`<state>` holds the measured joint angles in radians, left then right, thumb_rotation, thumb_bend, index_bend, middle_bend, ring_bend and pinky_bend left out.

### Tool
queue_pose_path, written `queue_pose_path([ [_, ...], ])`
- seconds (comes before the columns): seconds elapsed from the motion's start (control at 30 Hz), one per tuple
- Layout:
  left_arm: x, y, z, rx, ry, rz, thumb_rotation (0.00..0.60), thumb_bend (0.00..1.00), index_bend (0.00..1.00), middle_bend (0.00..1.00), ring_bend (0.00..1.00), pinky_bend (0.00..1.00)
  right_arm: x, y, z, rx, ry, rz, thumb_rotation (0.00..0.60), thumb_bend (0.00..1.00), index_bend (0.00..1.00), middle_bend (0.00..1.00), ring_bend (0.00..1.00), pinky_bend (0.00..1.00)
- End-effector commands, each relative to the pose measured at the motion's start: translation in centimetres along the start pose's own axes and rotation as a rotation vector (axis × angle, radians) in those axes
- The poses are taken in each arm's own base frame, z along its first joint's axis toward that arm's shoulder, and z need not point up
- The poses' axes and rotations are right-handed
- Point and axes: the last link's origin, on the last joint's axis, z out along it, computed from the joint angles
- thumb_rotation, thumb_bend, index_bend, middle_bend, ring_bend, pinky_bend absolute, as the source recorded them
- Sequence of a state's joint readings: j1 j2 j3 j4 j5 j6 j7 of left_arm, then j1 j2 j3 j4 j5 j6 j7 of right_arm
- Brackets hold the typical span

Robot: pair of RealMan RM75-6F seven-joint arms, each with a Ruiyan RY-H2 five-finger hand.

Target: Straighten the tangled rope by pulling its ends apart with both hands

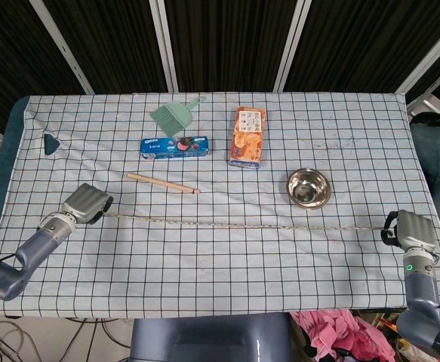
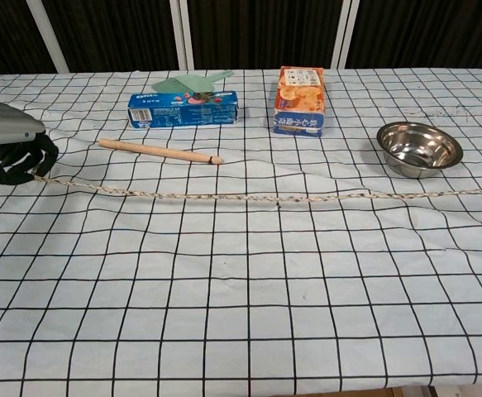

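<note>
While taut, one rope (image 1: 242, 225) (two ends), each grasped: left hand (image 1: 86, 204), right hand (image 1: 410, 229)

Steel bowl (image 1: 308, 188), wooden stick (image 1: 162, 182), cracker box (image 1: 247, 136) (upright)

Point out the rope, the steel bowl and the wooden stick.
rope (image 1: 227, 224), head view, middle of its stretched length.
steel bowl (image 1: 308, 188), head view, inside of the bowl.
wooden stick (image 2: 158, 150), chest view, middle of the shaft.

Rope (image 1: 242, 225): you have it stretched across the bench (image 1: 204, 279), left to right.
Stick (image 1: 162, 182): behind rope, left.
Bowl (image 1: 308, 188): behind rope, right.
Boxes (image 1: 247, 137): farther back.
</note>
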<state>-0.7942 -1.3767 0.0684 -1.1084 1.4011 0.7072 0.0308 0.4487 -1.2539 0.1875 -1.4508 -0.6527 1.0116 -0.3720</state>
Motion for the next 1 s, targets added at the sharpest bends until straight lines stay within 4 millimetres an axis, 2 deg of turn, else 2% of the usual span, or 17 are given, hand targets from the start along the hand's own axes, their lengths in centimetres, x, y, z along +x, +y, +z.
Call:
queue_pose_path([
  [0.03,-0.7,0.4,0.5,-0.009,-0.023,0.005,0.600,0.46,0.60,0.71,0.62,0.55,-0.4,-0.2,0.4,-0.003,-0.009,-0.003,0.600,0.42,0.64,0.92,0.97,1.00],
  [0.23,-1.5,0.5,1.3,-0.005,-0.051,0.003,0.600,0.46,0.59,0.71,0.62,0.55,-1.1,0.1,1.2,-0.017,-0.036,-0.026,0.600,0.42,0.64,0.92,0.97,1.00],
  [0.37,-1.8,0.8,1.5,-0.015,-0.062,0.001,0.600,0.45,0.53,0.71,0.62,0.55,-1.7,0.2,1.4,-0.011,-0.062,-0.047,0.600,0.39,0.63,0.92,0.97,1.00],
  [0.5,-1.9,1.1,1.7,-0.028,-0.069,0.019,0.600,0.32,0.41,0.71,0.62,0.56,-2.3,0.1,1.4,-0.006,-0.090,-0.063,0.600,0.26,0.50,0.91,0.96,0.99],
  [0.63,-1.3,1.3,2.0,-0.037,-0.049,0.042,0.600,0.16,0.30,0.71,0.62,0.56,-2.4,-0.2,1.6,-0.001,-0.110,-0.070,0.600,0.12,0.30,0.90,0.95,0.98],
  [0.77,1.3,1.1,1.8,-0.031,0.030,0.005,0.600,0.11,0.28,0.69,0.60,0.56,-0.5,-0.5,1.3,0.012,-0.093,-0.063,0.600,0.06,0.20,0.90,0.95,0.98],
  [0.93,4.7,0.4,0.4,-0.021,0.104,-0.004,0.600,0.11,0.27,0.66,0.57,0.54,3.9,-0.7,0.0,0.022,-0.011,0.004,0.600,0.06,0.13,0.86,0.92,0.95],
  [1.0,5.8,0.2,-0.5,-0.017,0.113,-0.017,0.600,0.11,0.27,0.62,0.54,0.52,5.8,-0.6,-0.8,0.026,0.030,0.028,0.600,0.06,0.13,0.81,0.88,0.91],
])
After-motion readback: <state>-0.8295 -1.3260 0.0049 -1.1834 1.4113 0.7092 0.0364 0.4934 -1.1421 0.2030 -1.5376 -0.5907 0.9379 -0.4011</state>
